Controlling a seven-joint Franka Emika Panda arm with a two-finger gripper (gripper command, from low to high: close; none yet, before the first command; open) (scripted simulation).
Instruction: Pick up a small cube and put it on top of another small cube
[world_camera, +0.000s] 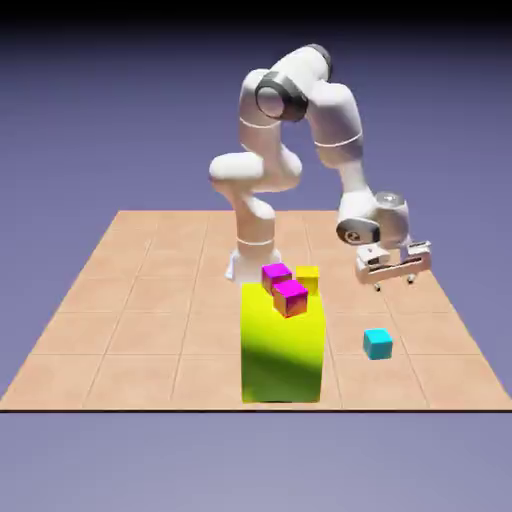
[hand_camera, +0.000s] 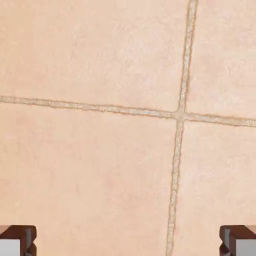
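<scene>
Tiled table (world_camera: 130, 330), blue-violet backdrop. Exterior view: gripper (world_camera: 393, 277) hovers with jaws apart, empty. Cyan cube (world_camera: 377, 343) sits on the table below it, nearer the camera, well apart, open tile all round; yellow block (world_camera: 282, 350) to the view's left. Hand view: fingertips (hand_camera: 17, 241) spread wide over bare tile; cube not visible.

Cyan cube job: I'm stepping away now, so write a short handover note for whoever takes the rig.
Gripper: open, empty, hanging above the tiled table, farther from the camera than the cyan cube. The hand view shows only bare tiles between the fingertips.
Cyan cube: on the table, at the exterior view's right of the big yellow block, untouched.
Two magenta cubes and a small yellow cube sit on that block.
Done: nothing yet.
Left: reach the cyan cube, grasp, lift, stack it on another small cube.
</scene>
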